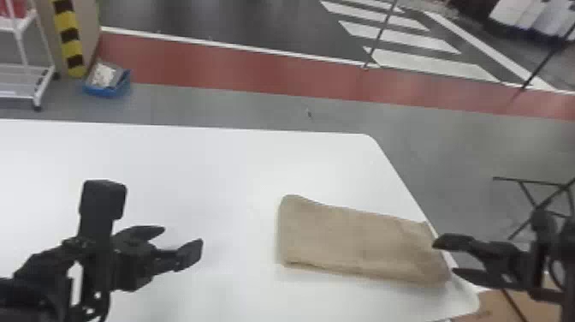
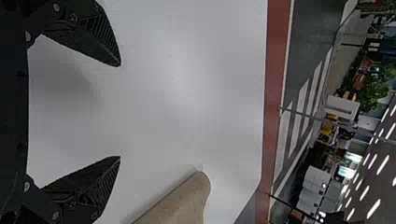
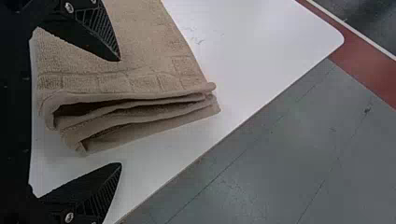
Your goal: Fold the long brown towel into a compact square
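A: Fingers first. State of each pair?

B: Left gripper (image 1: 183, 239): fingers apart, nothing between them. Located over the worktop (image 1: 192, 171), left of the towel (image 1: 351, 240) and well apart from it. Right gripper (image 1: 443, 258): fingers apart too, at the towel's right end. Right wrist view: one finger overlaps the towel, the other shows against bare white surface. Contact with the cloth: cannot tell.

A: Condition of the towel?

B: Brown, lying flat, folded into a layered oblong, longer than wide; not a square. Its right end, by the right gripper, shows stacked layers with open gaps between them. A line of ribbed squares crosses the top layer close to that end. The left end is rounded and smooth in outline.

A: Position on the worktop?

B: Right-hand part, the right end near the side edge. Worktop white, corners rounded.

A: Farther out?

B: Grey floor (image 1: 231, 105), then a red strip (image 1: 205, 60) edged by a white line. Beyond it, dark ground with white crossing stripes (image 1: 436, 63). Far left: a white rack (image 1: 21, 79), a yellow-and-black striped post (image 1: 68, 45) and, on the floor beside it, a blue tray (image 1: 102, 91). Right: a black metal frame (image 1: 530, 182).
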You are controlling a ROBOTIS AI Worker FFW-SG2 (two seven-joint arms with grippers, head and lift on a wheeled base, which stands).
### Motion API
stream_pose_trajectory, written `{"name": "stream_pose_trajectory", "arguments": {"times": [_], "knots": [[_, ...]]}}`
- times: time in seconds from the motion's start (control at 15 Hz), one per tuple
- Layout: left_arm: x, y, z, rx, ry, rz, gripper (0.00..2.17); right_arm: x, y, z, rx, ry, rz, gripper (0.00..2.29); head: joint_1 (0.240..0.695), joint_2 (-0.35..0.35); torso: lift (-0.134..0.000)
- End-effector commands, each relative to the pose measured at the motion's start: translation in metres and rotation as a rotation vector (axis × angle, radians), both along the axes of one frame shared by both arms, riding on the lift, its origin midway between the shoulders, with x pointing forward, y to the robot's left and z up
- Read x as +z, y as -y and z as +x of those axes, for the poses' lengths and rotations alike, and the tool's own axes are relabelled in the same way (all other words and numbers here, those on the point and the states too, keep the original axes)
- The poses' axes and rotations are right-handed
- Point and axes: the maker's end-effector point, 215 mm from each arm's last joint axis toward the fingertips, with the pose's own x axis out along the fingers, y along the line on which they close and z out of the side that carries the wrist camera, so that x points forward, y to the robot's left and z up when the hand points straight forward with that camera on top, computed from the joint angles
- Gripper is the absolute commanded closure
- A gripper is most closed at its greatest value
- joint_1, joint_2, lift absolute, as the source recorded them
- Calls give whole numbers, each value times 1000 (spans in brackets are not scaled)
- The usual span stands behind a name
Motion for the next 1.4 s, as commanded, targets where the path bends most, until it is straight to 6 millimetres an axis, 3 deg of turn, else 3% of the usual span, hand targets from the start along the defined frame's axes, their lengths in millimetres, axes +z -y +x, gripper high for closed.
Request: {"name": "stream_pose_trajectory", "arguments": {"times": [0.0,0.2,0.93,1.13,1.33], "knots": [[2,3,0,0,0,-9,198,4,-2,9,15,-2,-16,134,695,-350,-124],[2,3,0,0,0,-9,198,-5,-1,17,51,-21,-56,343,695,-350,-124],[-1,-4,0,13,-7,-13,198,-14,5,16,95,-90,-137,353,695,-350,-124],[-2,-7,0,16,-9,-14,198,-16,1,18,101,-82,-126,819,695,-350,-124],[-2,-7,0,16,-9,-14,198,-10,-6,22,86,-39,-73,1463,695,-350,-124]]}}
